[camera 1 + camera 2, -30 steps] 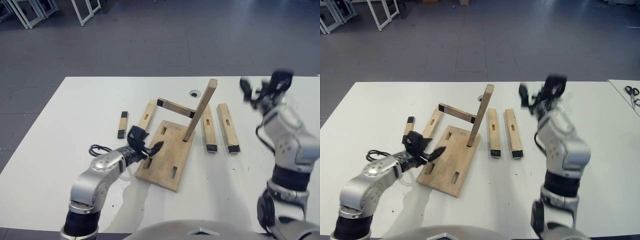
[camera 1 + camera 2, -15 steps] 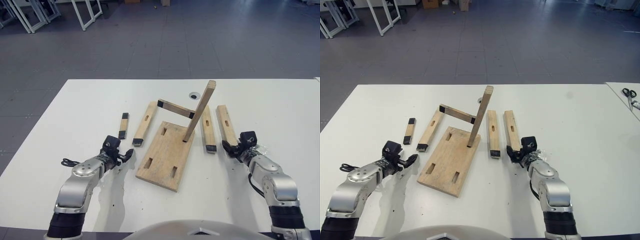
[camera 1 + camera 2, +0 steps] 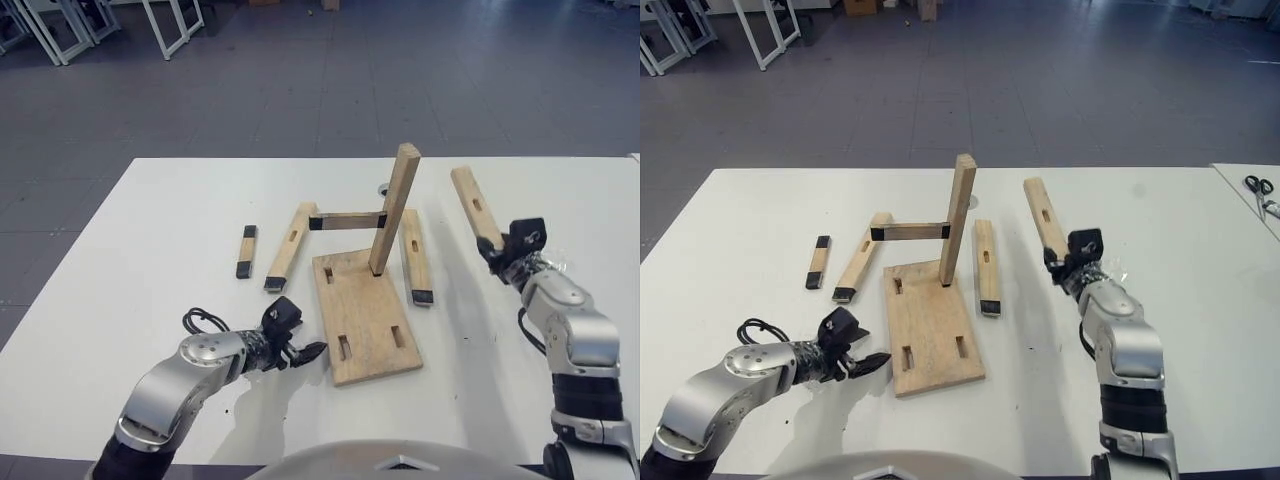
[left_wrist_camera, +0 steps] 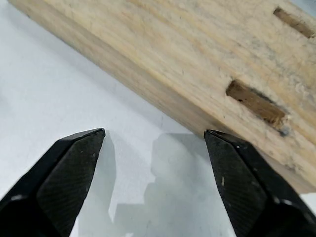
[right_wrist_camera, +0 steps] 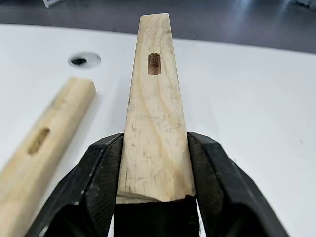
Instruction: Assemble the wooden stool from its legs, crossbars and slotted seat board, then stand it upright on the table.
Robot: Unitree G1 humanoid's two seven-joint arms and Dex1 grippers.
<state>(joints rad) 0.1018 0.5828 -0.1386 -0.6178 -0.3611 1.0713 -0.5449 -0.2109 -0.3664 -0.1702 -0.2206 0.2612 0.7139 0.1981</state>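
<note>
One leg sits clamped in the right hand; the left hand is open and empty.

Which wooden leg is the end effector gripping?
The rightmost leg, clamped by the right end effector; the others lie flat or stand in the seat board.

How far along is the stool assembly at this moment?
Done: one leg stands in the seat board, a crossbar plugged into its side. In hand: the right tool is shut on a second leg; the left tool is open at the board's left edge. Remaining: two legs and a short crossbar lie loose; stool not yet upright.
</note>
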